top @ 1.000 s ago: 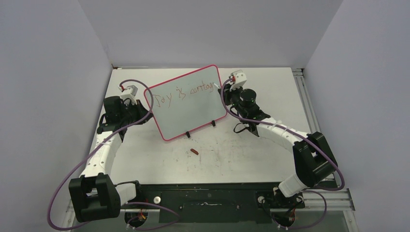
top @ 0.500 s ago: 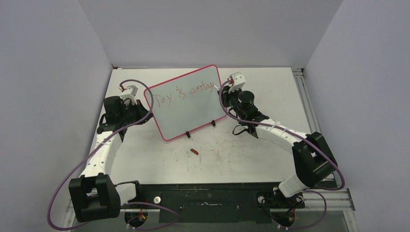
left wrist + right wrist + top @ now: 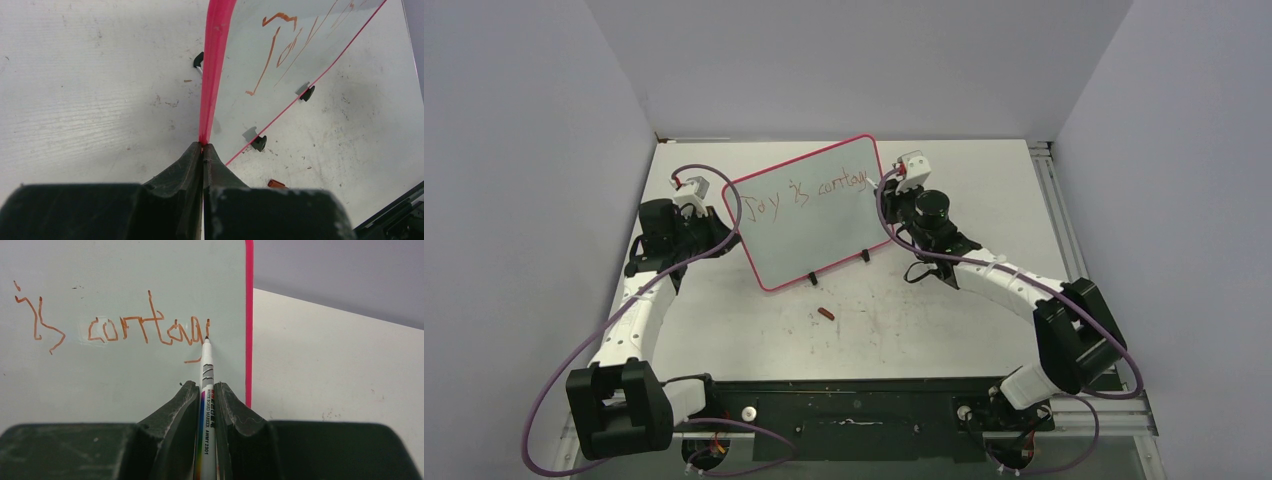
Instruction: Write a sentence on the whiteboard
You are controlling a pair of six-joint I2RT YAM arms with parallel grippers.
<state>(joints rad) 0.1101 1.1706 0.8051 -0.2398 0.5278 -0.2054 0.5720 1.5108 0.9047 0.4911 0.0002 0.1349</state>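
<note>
The whiteboard [image 3: 809, 225] stands upright on two black feet, its pink frame [image 3: 215, 60] edge-on in the left wrist view. My left gripper [image 3: 202, 146] is shut on the board's left edge [image 3: 732, 215]. The sentence [image 3: 809, 190] in reddish-brown reads about "Joy is contag" along the top. My right gripper [image 3: 205, 385] is shut on a white marker [image 3: 206, 390]. The marker's tip touches the board just after the last letter [image 3: 206, 337], close to the right frame [image 3: 248, 320]. In the top view the right gripper [image 3: 886, 185] sits at the board's right end.
A small reddish marker cap [image 3: 825, 315] lies on the scuffed white tabletop [image 3: 874, 320] in front of the board; it also shows in the left wrist view [image 3: 276, 184]. Grey walls close in the sides and back. A metal rail [image 3: 1059, 220] runs along the right.
The right arm has shifted slightly, its elbow lower, with the marker at the end of the line, where a short stroke has been added. The left arm and the board have not moved.
</note>
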